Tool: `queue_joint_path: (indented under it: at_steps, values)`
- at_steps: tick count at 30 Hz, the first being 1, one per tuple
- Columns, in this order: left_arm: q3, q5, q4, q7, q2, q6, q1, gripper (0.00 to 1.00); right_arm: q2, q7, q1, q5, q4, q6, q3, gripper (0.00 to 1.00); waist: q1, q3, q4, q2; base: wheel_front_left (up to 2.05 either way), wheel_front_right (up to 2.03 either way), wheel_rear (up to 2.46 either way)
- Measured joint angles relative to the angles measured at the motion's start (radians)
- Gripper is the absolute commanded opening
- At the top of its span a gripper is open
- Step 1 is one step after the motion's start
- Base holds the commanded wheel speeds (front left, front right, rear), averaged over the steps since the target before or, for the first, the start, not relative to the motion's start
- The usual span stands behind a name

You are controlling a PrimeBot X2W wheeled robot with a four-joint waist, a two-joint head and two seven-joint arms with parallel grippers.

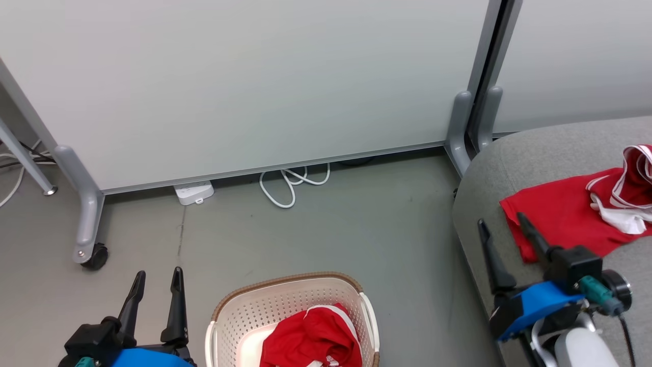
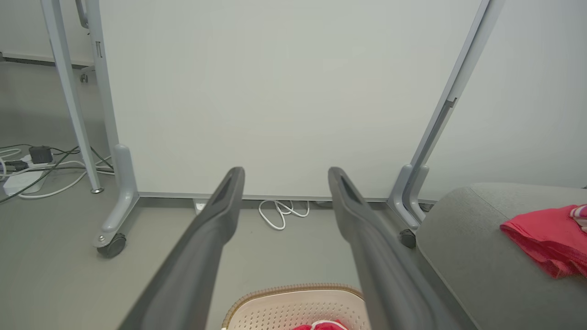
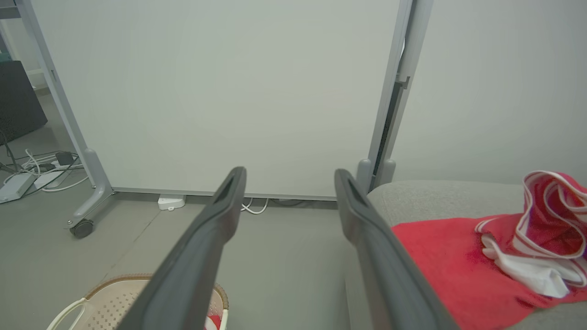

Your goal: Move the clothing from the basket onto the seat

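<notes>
I'm moving both arms: the left gripper is hanging spread and empty beside the basket, well placed, I judge, for reaching the red garment lying bunched inside. The right gripper is hovering wide apart, gripping nothing, over the seat edge, just beside the other red garment lying spread there

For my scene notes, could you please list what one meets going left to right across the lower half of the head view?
Left gripper → basket holding a red garment → right gripper, in front of the seat bearing the second red garment.
</notes>
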Motion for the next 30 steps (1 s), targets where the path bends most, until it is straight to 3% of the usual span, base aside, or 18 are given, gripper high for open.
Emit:
queue_joint_path:
  at_steps: [9,30]
  values:
    - [0.028,0.012,-0.002,0.0,-0.015,0.0,0.022,1.0,0.029,0.042,0.072,-0.012,-0.087,0.0,0.018,1.0,0.0001,-0.008,0.016,0.0,0.0,0.0,0.0]
    - [0.01,0.022,-0.009,0.0,-0.037,-0.003,0.014,1.0,0.034,0.061,0.079,0.009,-0.151,0.0,0.021,1.0,0.0002,0.05,0.01,0.0,0.0,0.0,0.0]
